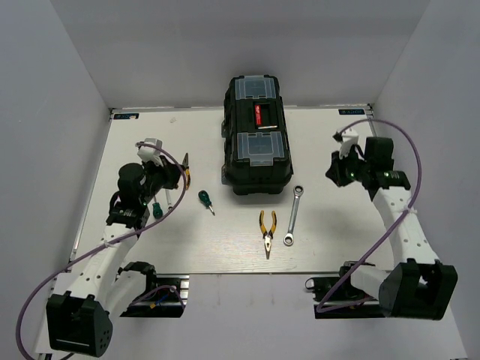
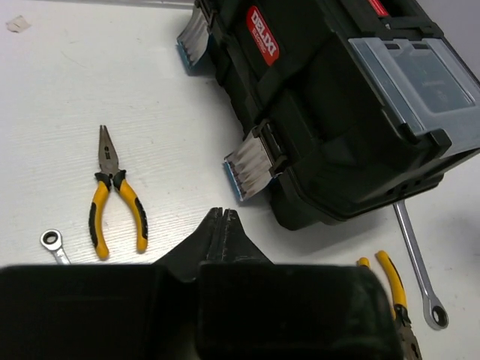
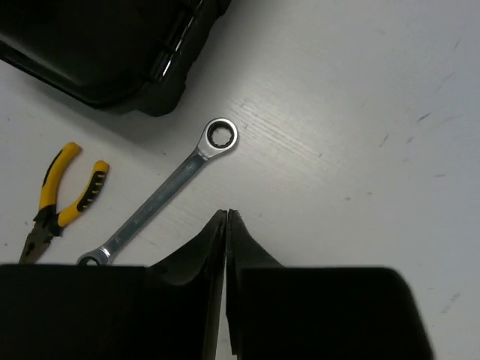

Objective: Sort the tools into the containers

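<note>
both my grippers are pressed together and carry nothing. my left gripper (image 2: 223, 215) hangs over the left part of the table (image 1: 337, 240), and my right gripper (image 3: 226, 215) hangs over the right part, just beside the right wrench (image 3: 161, 196). the toolbox (image 1: 255, 172) stands in the far middle with its lid down. the far clear lid (image 1: 255, 88) and the near clear lid (image 1: 259, 148) both look closed.

what could go wrong, as i judge it:
- nothing is open to drop a tool into. if i pick first and open later, i end up holding a tool with nowhere to put it.
- the right wrench lies flat on the table. my fingertips could scrape the surface or skid it toward the near pliers (image 1: 268, 231), which lie close on its left.
- the left pliers (image 2: 112, 177) and the left wrench (image 2: 51, 241) lie close beside my left arm. a careless swing of that wrist could sweep them away.
- the round screwdriver handles may roll if i nudge them off centre.

the count:
- one toolbox, with two clear lids on top.
- two yellow-handled pliers, the near pair and the left pair.
- two green-handled screwdrivers: the middle screwdriver (image 1: 205, 199), left of the near pliers, and the left screwdriver (image 1: 157, 209), right against my left arm.
- two wrenches. of the left one i see little more than its ring end.

every tool is on the table and none is in the toolbox.
</note>
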`<state>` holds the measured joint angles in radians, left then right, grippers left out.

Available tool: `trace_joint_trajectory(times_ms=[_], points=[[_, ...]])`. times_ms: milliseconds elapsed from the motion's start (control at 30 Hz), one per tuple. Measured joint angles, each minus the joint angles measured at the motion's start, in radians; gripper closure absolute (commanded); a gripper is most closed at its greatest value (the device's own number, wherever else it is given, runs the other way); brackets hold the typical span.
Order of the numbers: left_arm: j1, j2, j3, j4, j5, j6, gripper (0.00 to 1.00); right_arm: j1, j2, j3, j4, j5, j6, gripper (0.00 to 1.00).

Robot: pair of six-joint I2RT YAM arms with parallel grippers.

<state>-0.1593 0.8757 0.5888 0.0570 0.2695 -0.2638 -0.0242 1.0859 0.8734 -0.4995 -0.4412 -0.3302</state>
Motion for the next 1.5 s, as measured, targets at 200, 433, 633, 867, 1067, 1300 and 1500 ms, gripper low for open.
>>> trace_joint_trajectory(times_ms=[200,433,633,867,1067,1300,1500], points=[[0.000,0.054,0.018,0.004,0.059,-0.011,0.23,0.106,0.198,0.353,-0.035,0.068,0.020,0.32],[0.000,0.148,0.057,-0.002,0.124,-0.019,0.19,0.256,0.535,0.844,-0.093,0.243,0.119,0.26],[0.000,0.162,0.064,-0.005,0.153,-0.019,0.17,0.394,0.801,1.152,-0.080,0.490,0.164,0.21],[0.000,0.146,0.069,-0.026,0.159,-0.019,0.16,0.518,0.958,1.202,-0.038,0.725,0.169,0.22],[0.000,0.122,0.069,-0.036,0.157,-0.019,0.16,0.547,1.014,1.205,-0.006,0.853,0.173,0.22],[0.000,0.098,0.069,-0.046,0.157,-0.019,0.16,0.567,1.025,1.205,0.045,0.989,0.154,0.22],[0.000,0.078,0.069,-0.049,0.157,-0.019,0.16,0.569,1.045,1.203,0.042,0.999,0.183,0.22]])
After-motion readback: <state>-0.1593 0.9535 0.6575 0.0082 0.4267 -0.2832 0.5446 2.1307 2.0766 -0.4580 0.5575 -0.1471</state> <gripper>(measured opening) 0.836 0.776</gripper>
